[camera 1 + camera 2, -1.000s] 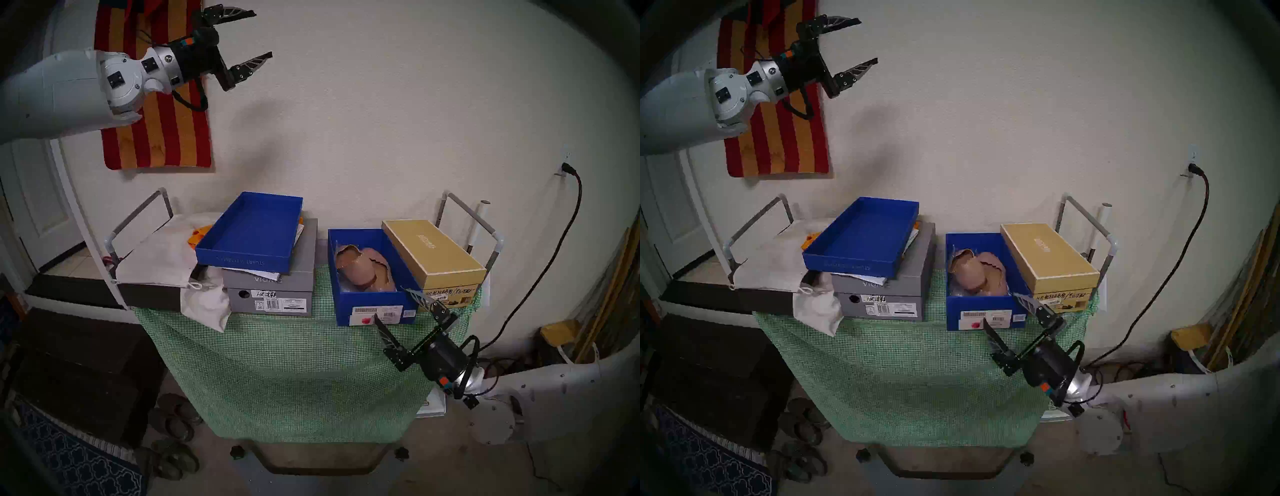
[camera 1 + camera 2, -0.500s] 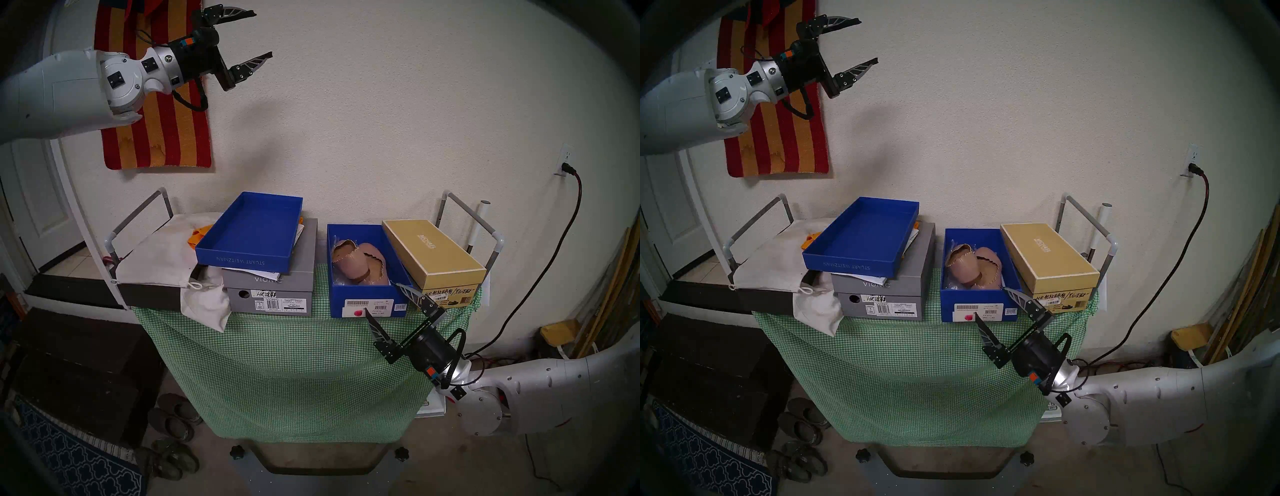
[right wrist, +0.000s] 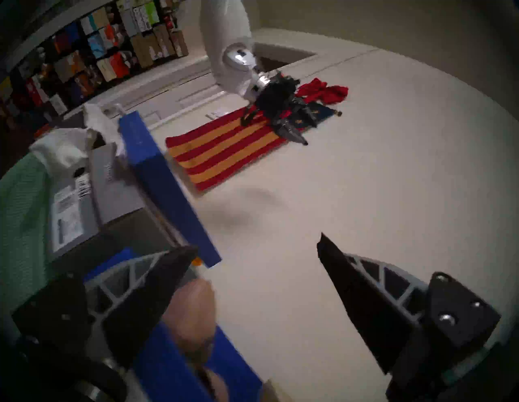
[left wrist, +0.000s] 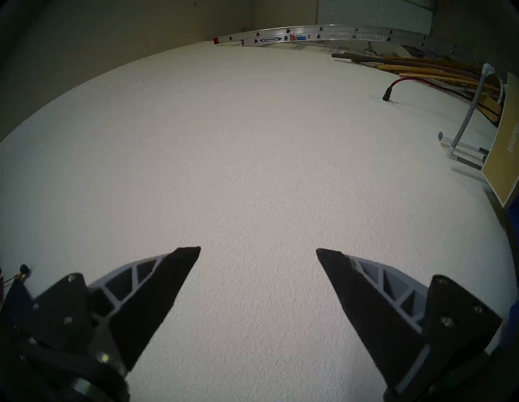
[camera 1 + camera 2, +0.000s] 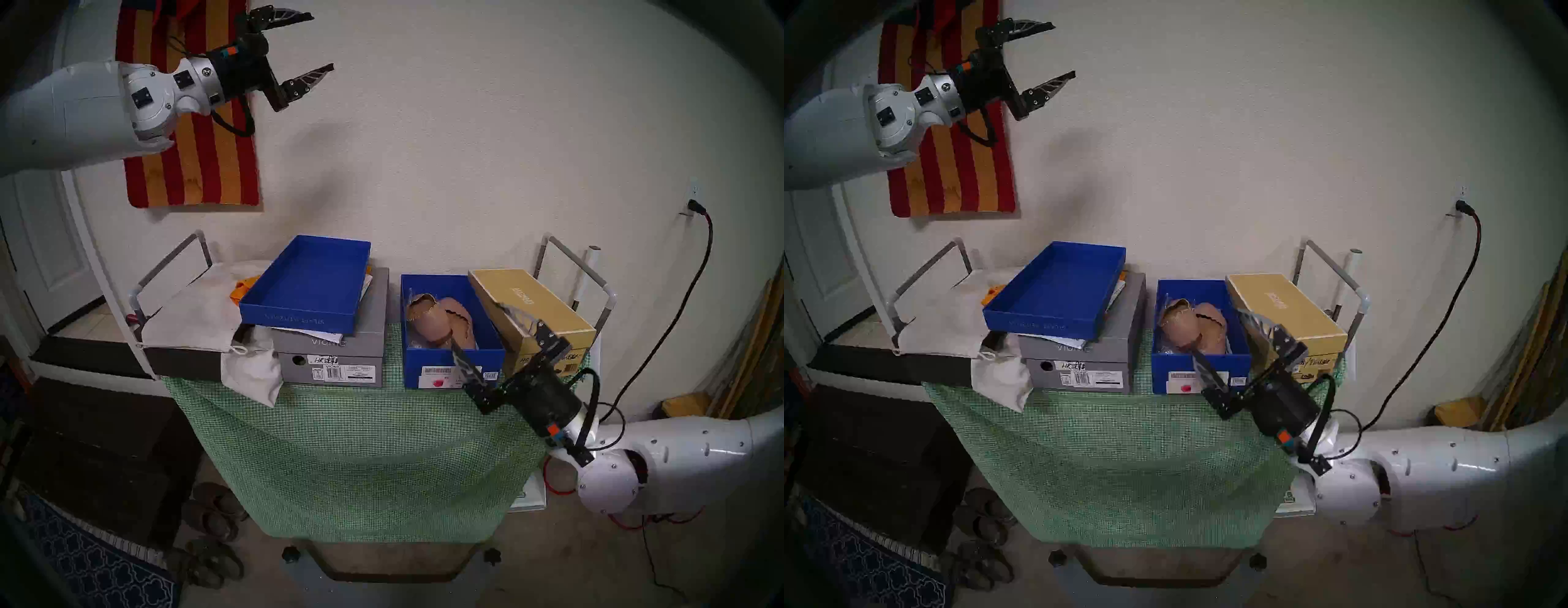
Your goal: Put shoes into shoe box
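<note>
Since a second ago my right gripper [image 5: 477,327] has climbed from below the front edge of the cart to the level of the box tops, and the shoe box [image 5: 449,365] has slid slightly back from that edge. Both jaws stand wide apart with nothing between them: one finger [image 5: 466,367] crosses in front of the shoe box's labelled front wall, the other [image 5: 519,316] is seen against the gold box [image 5: 547,322] at the cart's right end. My left gripper [image 5: 323,41] hangs high against the wall, in front of the red-and-yellow striped cloth [image 5: 191,170], equally wide open and empty; its wrist view shows only bare wall between the fingertips. The shoes [image 5: 441,322] lie together inside the shoe box, toes overlapping, scalloped edges up. That box sits on the green checked cloth [image 5: 360,446] toward the right of the cart's top, just beside the gold box. To its left the shallow blue lid [image 5: 309,284] rests open side up on the gray box [image 5: 335,361], with a white cloth bag [image 5: 250,369] spilling over the cart's left front corner.
</note>
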Controlling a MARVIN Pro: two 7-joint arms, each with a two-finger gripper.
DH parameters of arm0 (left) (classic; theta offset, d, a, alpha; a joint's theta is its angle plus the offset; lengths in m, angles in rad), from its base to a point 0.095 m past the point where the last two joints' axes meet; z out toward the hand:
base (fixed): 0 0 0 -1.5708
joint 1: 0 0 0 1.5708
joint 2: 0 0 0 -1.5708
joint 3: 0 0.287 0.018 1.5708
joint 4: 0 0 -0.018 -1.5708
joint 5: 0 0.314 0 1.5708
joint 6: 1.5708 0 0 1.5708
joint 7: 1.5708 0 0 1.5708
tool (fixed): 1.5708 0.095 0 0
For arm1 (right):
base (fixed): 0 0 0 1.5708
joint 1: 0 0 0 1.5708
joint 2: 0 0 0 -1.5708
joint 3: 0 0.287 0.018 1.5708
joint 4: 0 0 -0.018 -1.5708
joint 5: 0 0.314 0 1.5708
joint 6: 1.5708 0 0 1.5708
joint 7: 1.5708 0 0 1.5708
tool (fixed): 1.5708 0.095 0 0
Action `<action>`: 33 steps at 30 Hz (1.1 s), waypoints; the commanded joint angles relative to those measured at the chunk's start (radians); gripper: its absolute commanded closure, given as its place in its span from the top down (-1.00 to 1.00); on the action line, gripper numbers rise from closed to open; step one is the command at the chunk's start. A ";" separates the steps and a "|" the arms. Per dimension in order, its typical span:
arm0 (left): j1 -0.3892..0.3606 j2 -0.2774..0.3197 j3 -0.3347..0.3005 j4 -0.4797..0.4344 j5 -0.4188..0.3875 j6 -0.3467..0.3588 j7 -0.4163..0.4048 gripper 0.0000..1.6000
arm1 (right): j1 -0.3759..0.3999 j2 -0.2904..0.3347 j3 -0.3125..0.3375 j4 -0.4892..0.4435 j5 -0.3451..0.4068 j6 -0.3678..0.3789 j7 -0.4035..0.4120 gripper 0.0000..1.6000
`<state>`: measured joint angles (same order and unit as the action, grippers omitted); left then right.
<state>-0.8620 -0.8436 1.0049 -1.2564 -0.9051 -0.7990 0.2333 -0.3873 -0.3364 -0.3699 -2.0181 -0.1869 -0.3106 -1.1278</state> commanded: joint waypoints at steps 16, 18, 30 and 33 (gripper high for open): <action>-0.002 -0.002 -0.002 0.002 0.001 -0.001 -0.001 1.00 | 0.160 0.190 0.221 0.030 0.174 0.069 -0.213 1.00; -0.001 -0.002 -0.002 0.002 0.001 -0.002 -0.001 1.00 | 0.174 0.195 0.226 0.046 0.192 0.024 -0.165 1.00; -0.002 -0.002 -0.002 0.001 0.001 -0.001 0.000 1.00 | 0.256 0.216 0.258 0.176 0.237 -0.149 0.061 1.00; -0.002 -0.002 -0.002 0.001 0.001 -0.001 0.000 1.00 | 0.272 0.218 0.274 0.197 0.258 -0.179 0.106 1.00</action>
<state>-0.8619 -0.8436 1.0044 -1.2564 -0.9055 -0.7990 0.2333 -0.1835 -0.1362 -0.1340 -1.8815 0.0199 -0.4147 -1.1275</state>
